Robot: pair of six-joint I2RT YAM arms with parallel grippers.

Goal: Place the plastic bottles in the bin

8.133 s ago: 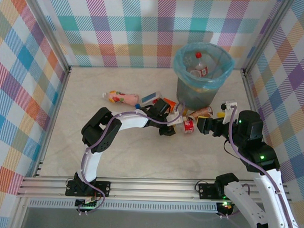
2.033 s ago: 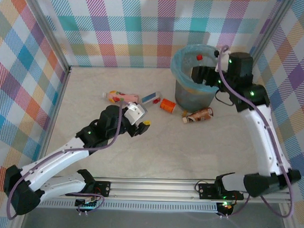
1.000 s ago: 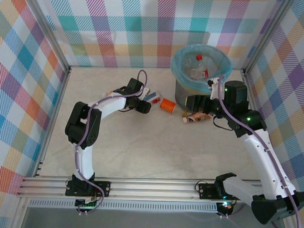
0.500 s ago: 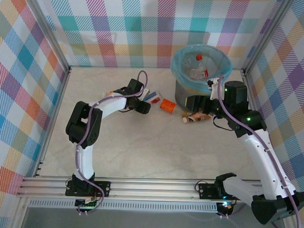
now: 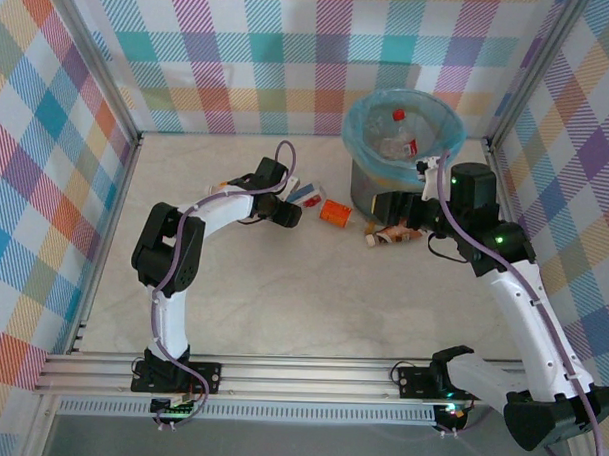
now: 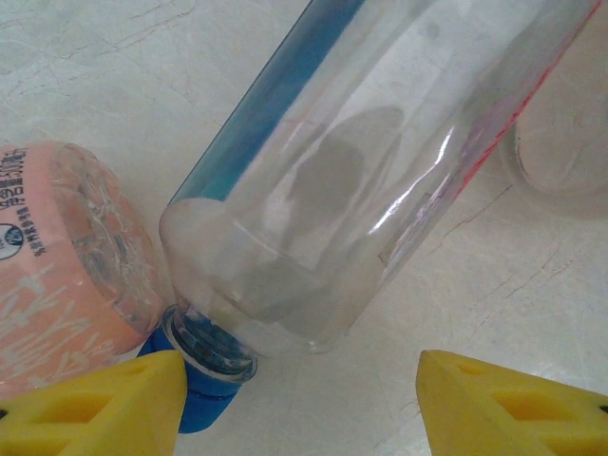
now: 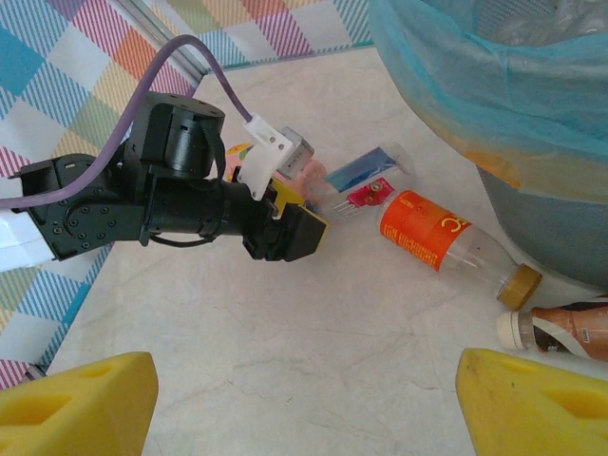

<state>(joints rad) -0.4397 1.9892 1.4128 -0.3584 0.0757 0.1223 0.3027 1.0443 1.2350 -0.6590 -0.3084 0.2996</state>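
My left gripper (image 6: 299,413) sat low over the table (image 6: 532,285) with its jaws spread wide. Its two yellow fingertips (image 6: 95,408) showed in the bottom corners of my left wrist view, and nothing was gripped between them. A clear bottle (image 6: 361,171) with a blue strip along it lay on its side, running from the upper right of that frame down to its blue cap (image 6: 204,389) at lower left. The cap was just beside my lower-left fingertip, though I could not tell whether they touched. A pink-labelled bottle (image 6: 57,285) lay at the left edge, just beside the clear bottle's shoulder.

My right gripper (image 7: 304,408) was also wide open and empty, its yellow tips in the bottom corners of the right wrist view, above the table. In that view an orange-labelled bottle (image 7: 432,236) lay on its side right of centre, its tan cap pointing toward the foot of the bin. A brown bottle (image 7: 570,328) with a white cap lay at the lower right edge, just below the orange one.

In the top view the bin (image 5: 371,195) stood upright in the upper right of the frame, lined with a light-blue bag (image 5: 358,130). It held several bottles, among them a red-capped bottle (image 5: 397,113). The four loose bottles lay on the table to the left of the bin and just below it.
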